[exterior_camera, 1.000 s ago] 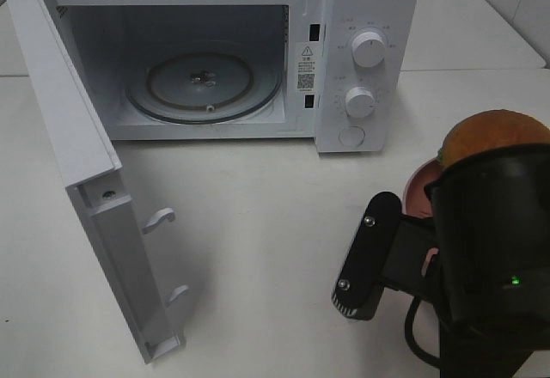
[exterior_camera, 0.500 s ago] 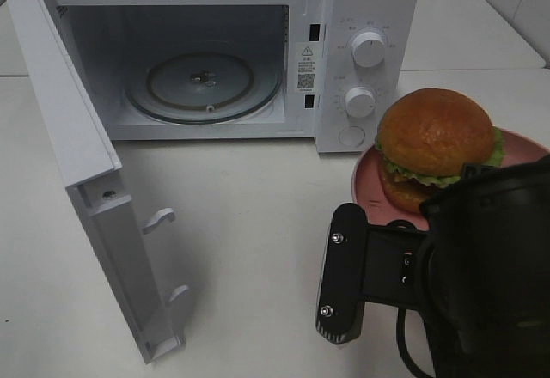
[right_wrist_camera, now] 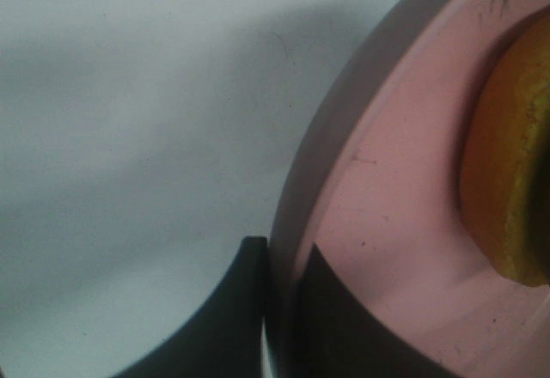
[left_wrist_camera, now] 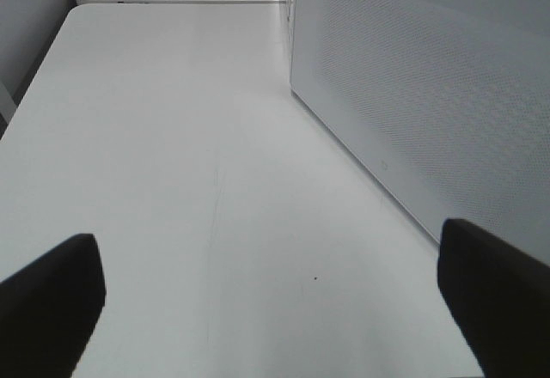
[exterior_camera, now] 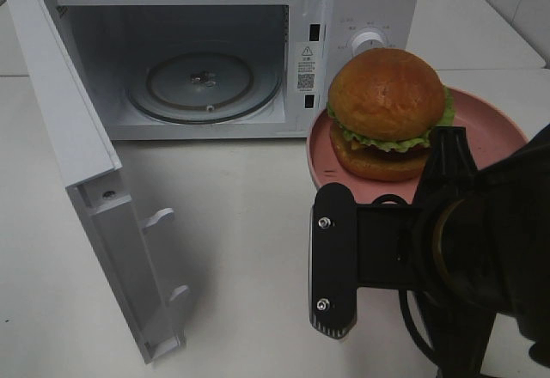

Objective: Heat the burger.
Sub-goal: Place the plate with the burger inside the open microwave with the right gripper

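Now the right gripper (right_wrist_camera: 279,309) is pinched tight on the near rim of the pink plate (exterior_camera: 494,129). The burger (exterior_camera: 387,107) sits on that plate, in front of the right side of the microwave (exterior_camera: 378,0). The plate looks lifted off the surface (exterior_camera: 241,206). The door (exterior_camera: 69,137) stands wide open on the left, and the glass tray (exterior_camera: 206,86) inside has nothing on it. To do this well, hold the plate flat so the burger does not slide. Go left and far slowly, and clear the doorway edge before setting the plate on the glass tray. The left gripper (left_wrist_camera: 275,288) is wide open and holds nothing.
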`<action>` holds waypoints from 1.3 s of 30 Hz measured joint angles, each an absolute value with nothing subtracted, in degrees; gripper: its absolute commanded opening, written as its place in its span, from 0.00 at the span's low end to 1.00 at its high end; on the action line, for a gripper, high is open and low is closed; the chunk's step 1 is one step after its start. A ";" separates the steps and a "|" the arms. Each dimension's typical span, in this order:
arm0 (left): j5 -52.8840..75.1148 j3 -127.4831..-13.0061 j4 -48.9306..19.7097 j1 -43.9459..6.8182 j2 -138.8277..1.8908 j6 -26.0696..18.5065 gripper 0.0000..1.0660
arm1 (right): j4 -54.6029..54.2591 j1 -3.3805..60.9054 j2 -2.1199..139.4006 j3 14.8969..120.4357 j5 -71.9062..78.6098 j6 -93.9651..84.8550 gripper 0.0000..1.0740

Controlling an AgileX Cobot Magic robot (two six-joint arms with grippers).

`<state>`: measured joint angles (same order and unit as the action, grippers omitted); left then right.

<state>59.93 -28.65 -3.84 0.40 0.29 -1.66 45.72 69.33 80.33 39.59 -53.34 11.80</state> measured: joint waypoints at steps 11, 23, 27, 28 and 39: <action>59.93 -28.65 -3.84 0.40 0.29 -1.66 0.94 | 46.35 69.33 80.21 39.36 -45.66 3.21 0.01; 59.93 -28.65 -3.84 0.40 0.29 -1.66 0.94 | 47.67 69.33 80.21 39.36 -40.74 -2.18 0.03; 59.93 -28.65 -3.84 0.40 0.29 -1.66 0.94 | 47.78 69.33 80.21 39.36 -38.85 -3.90 0.03; 59.93 -28.65 -3.84 0.40 0.29 -1.66 0.94 | 47.90 69.33 80.21 39.36 -38.16 -4.53 0.03; 59.93 -28.65 -3.84 0.40 0.29 -1.66 0.94 | 47.73 66.35 80.21 39.36 -35.58 -5.33 0.00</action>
<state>59.93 -28.65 -3.84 0.40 0.29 -1.66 47.73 66.35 80.21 39.36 -35.58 -5.33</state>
